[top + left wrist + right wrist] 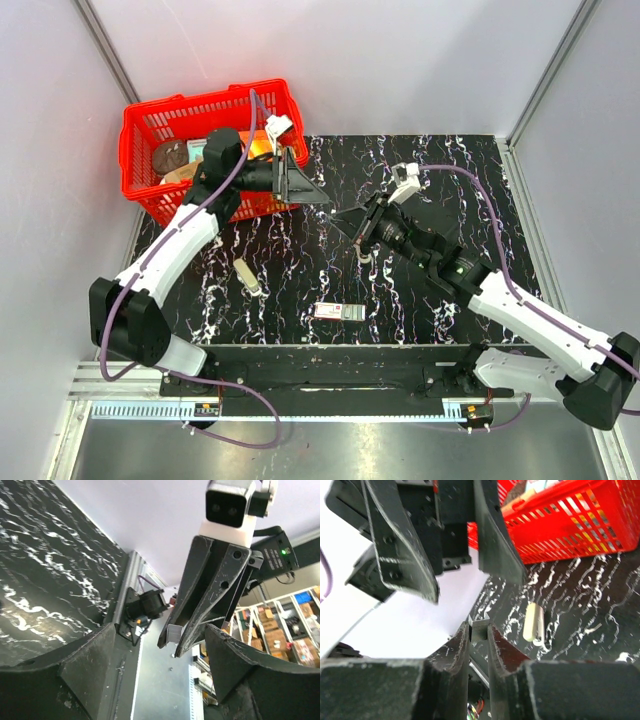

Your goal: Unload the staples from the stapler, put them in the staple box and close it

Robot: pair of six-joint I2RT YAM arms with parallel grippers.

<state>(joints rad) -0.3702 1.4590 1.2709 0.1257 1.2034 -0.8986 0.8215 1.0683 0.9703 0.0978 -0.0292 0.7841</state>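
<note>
Two grippers facing near frame centre: left gripper [305, 182] spread wide, empty; right gripper [478, 631] pinching a small silvery staple strip [173, 632]; stapler [246, 276] flat on the mat [300, 285], lower left of centre.

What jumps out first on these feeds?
A red basket sits far left; beside it the two end effectors face each other in mid-air, the right end effector pinching a small silvery piece, the left end effector open. The stapler lies on the black mat, nearer the arms.

White-shelled arms [175, 245] with black joints and purple cables [252, 120].
</note>
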